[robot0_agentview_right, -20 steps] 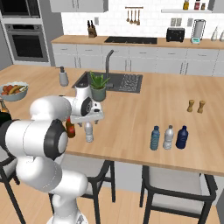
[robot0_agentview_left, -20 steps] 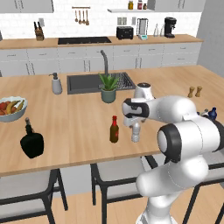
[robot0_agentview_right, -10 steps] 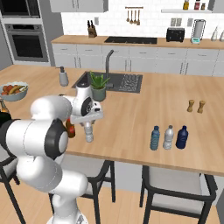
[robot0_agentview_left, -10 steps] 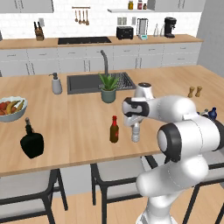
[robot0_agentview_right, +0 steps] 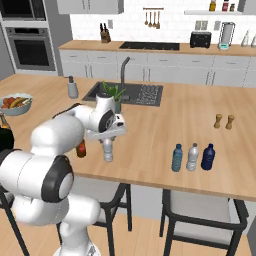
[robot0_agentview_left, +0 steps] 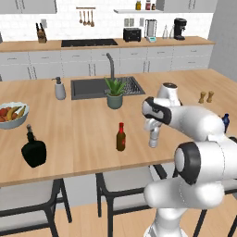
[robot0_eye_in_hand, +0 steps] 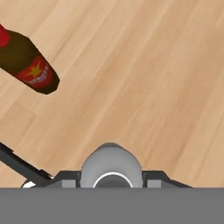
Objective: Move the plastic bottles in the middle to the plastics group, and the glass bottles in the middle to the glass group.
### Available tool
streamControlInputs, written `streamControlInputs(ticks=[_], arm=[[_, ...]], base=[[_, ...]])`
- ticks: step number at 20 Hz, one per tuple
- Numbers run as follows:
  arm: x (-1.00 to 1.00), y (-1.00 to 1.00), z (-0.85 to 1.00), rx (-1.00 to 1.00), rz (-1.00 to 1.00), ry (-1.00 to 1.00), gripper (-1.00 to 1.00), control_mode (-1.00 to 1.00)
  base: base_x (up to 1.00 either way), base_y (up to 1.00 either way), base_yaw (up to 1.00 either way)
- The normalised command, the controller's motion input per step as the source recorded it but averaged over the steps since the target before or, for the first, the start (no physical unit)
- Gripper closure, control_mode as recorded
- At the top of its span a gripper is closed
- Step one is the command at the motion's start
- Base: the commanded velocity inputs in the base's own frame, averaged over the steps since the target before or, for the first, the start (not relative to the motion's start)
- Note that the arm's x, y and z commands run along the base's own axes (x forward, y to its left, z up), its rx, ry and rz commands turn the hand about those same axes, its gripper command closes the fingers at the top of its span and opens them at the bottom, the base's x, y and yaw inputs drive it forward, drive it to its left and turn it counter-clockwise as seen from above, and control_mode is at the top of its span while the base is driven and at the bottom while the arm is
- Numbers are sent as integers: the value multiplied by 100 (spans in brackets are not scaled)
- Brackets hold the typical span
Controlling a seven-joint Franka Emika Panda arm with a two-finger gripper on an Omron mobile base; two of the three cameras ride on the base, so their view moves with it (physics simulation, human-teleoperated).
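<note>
My gripper (robot0_agentview_left: 153,128) points straight down, shut on the neck of the whitish white-capped plastic bottle (robot0_agentview_left: 153,139), which is upright near the counter's front edge. The hand view looks down on its cap (robot0_eye_in_hand: 111,168) between my fingertips (robot0_eye_in_hand: 65,177). The slim brown red-capped glass bottle (robot0_agentview_left: 121,137) stands just left of it, seen also in the hand view (robot0_eye_in_hand: 30,65). The plastics group (robot0_agentview_right: 193,157) stands to the right: a blue-tinted bottle, a whitish one and a dark blue one. The squat black glass bottle (robot0_agentview_left: 34,150) sits far left.
A potted plant (robot0_agentview_left: 114,95) and the sink (robot0_agentview_left: 104,88) lie behind the work spot. A grey soap dispenser (robot0_agentview_left: 59,89) and a fruit bowl (robot0_agentview_left: 11,113) are at the left. Two brown shakers (robot0_agentview_right: 224,121) stand back right. Stools (robot0_agentview_left: 125,185) sit under the front edge.
My gripper has carried the whitish bottle a little to the right, away from the brown bottle. Nothing else moved.
</note>
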Motion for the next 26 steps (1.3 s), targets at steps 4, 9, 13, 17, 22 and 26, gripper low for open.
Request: streamControlInputs(ticks=[4,9,13,17,22,26], arm=[[-26,-77,32,6,-4,-9,100,-100],[-14,-88,21,1,-12,-7,100,-100],[0,-88,11,0,-16,0,100,-100],[0,-86,2,0,-18,0,100,-100],[-6,-93,0,0,-20,6,100,-100],[-19,-95,0,0,-20,1,100,-100]], base=[[0,0,0],[0,0,0],[0,0,0],[0,0,0],[0,0,0],[0,0,0]])
